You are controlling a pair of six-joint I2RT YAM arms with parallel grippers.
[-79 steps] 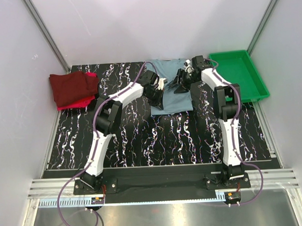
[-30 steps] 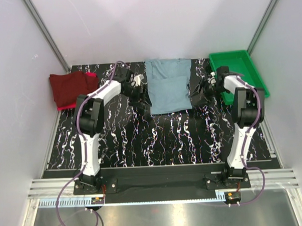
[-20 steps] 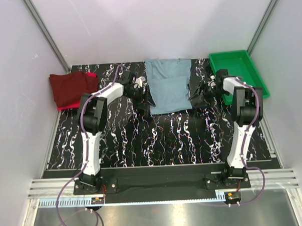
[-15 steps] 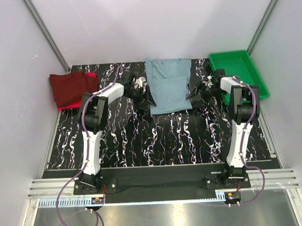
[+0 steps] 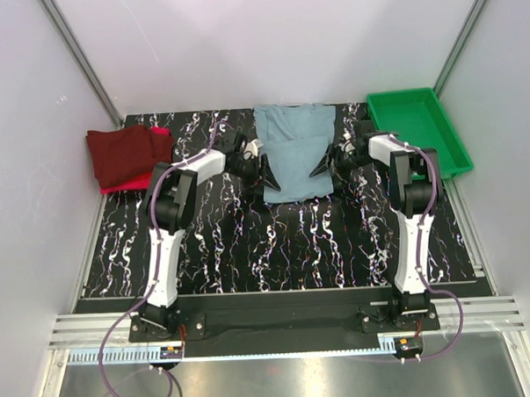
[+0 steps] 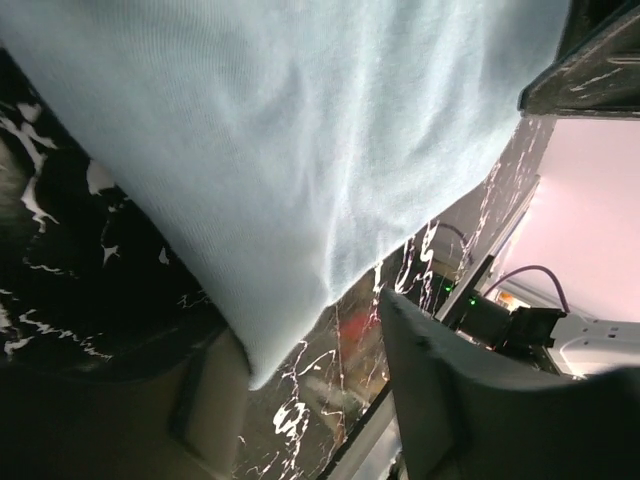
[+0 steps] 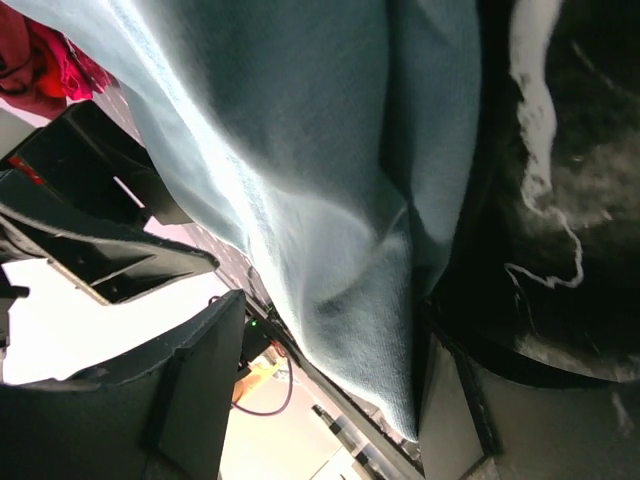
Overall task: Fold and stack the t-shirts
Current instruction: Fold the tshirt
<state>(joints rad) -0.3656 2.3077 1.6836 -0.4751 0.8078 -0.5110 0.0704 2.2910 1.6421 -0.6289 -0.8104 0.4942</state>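
Grey-blue t-shirt (image 5: 296,149): laid flat as a folded panel at the far middle of the black marbled table (image 5: 284,242). Its near left edge is straddled by the left gripper (image 5: 266,174) and its near right edge by the right gripper (image 5: 322,167), each arm being extended low across the table from its own side. In the left wrist view the cloth's edge is seen between the fingers (image 6: 440,400), which are held apart with a gap left beside the cloth; nothing is pinched. In the right wrist view the fingers (image 7: 195,390) are likewise spread, the folded edge lying between them, unclenched. The maroon t-shirt (image 5: 126,150) is seen lying on the red t-shirt (image 5: 132,180) at the far left, well apart from the grey-blue one. A green tray (image 5: 416,126) is placed at the far right.
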